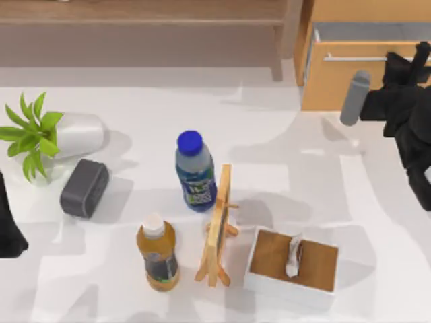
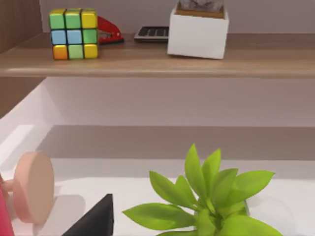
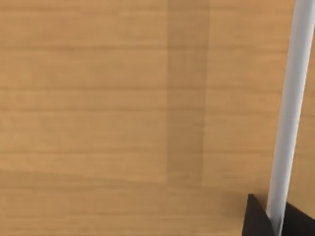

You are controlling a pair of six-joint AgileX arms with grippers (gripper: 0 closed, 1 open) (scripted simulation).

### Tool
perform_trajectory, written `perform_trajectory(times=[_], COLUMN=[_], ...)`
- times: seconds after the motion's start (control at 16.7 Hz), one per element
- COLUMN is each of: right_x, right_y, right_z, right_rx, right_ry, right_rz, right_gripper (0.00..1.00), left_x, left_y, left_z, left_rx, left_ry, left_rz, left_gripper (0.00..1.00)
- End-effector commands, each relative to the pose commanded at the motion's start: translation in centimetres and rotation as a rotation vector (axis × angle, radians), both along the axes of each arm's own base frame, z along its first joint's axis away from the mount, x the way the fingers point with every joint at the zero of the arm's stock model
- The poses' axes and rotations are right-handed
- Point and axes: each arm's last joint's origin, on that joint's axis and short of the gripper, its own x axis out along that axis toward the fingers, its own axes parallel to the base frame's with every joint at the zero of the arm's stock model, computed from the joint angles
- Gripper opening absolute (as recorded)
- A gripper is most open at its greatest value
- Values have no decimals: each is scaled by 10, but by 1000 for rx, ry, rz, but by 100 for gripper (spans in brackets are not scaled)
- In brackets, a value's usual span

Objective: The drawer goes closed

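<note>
Drawer (image 1: 350, 74) at the desk's (image 1: 303, 168) far right corner stands pulled out a little, a strip of its white inside showing behind the light-orange front panel. Right pincer (image 1: 404, 67) sits against that panel at the silver bar handle (image 1: 353, 58); in the right wrist view the handle (image 3: 290, 113) runs close past a dark fingertip (image 3: 256, 219), but whether this pincer is open or closed cannot be told. Left arm (image 1: 10, 229) is parked at the desk's left edge, near the green plant (image 1: 30, 131).

drawer (image 1: 337, 84) light-orange wood; handle (image 1: 353, 58) silver; bottle cap (image 1: 190, 141) blue; plant (image 1: 30, 131) green
</note>
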Motion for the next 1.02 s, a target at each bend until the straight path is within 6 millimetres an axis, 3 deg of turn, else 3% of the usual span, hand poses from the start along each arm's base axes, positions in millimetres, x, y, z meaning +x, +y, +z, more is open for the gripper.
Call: perform_trajectory(times=[0.54,0.84,1.02], right_x=[56,60,60], right_y=[-1,-1,-1], right_z=[-1,-1,-1], right_rx=[-1,-1,-1], right_ry=[5,5,5], right_rz=[-2,0,0], right_gripper=[0,0,23], left_x=[0,0,0], left_y=[0,0,0], left_z=[0,0,0], left_rx=[0,0,0], left_ry=[0,0,0], left_rz=[0,0,0], left_gripper=[100,100,100])
